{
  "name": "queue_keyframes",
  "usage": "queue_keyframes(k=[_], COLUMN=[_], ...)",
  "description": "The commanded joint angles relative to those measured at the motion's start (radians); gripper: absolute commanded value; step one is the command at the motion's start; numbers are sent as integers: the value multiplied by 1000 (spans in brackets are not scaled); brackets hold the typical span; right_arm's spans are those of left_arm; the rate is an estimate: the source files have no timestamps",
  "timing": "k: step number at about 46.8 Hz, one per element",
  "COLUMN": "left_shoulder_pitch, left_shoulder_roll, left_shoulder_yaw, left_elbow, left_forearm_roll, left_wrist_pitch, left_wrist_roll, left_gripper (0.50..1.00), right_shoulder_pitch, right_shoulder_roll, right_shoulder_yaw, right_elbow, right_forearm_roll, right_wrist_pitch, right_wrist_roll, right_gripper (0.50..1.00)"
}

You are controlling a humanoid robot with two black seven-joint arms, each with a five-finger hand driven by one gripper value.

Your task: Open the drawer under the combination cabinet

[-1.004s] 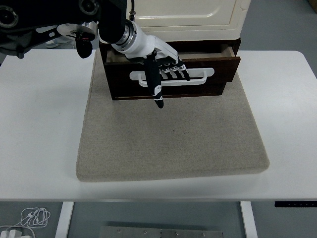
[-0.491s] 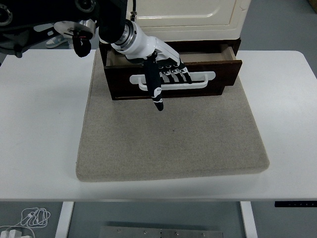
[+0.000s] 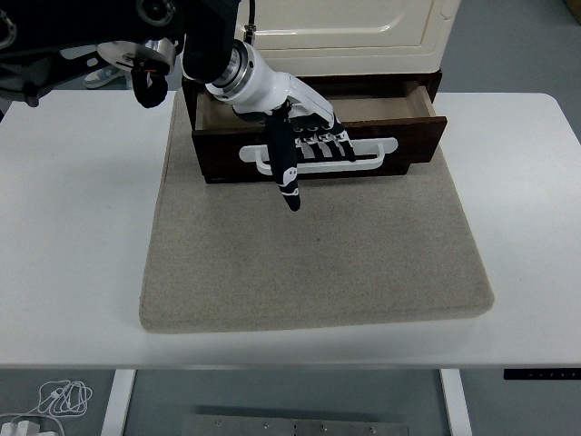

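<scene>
While its four fingers (image 3: 325,143) hook through the white handle (image 3: 368,149), the left hand (image 3: 300,118) has that bar in a curled grip, thumb pointing down toward the near edge of the desk. The handle runs left to right across the dark drawer (image 3: 413,143), so the pull lies straight toward the desk's near edge. The drawer sits partly out beneath the cream cabinet (image 3: 363,27) at the far edge, on a grey mat (image 3: 318,263). Its inside seems empty, though shadow hides much. Only the left arm is near; the right is out of sight.
</scene>
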State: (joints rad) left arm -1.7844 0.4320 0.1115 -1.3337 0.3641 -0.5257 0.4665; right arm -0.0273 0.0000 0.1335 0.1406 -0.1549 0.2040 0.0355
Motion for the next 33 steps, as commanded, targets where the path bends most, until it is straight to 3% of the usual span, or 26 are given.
queue_keyframes(k=[1,33], left_shoulder_pitch=[-1,-30], left_shoulder_roll=[-1,24], left_shoulder_yaw=[0,-3], left_elbow=[-9,-59], left_forearm_roll=[1,-7], left_wrist_pitch=[0,-30], left_wrist_roll=[0,1], left_gripper=[1000,1000], right_shoulder_pitch=[0,0], right_shoulder_roll=[0,0], right_shoulder_yaw=[0,0], right_elbow=[1,-1], right_forearm_roll=[0,0], right_wrist_pitch=[0,0], right_wrist_roll=[0,0], right_gripper=[926,926])
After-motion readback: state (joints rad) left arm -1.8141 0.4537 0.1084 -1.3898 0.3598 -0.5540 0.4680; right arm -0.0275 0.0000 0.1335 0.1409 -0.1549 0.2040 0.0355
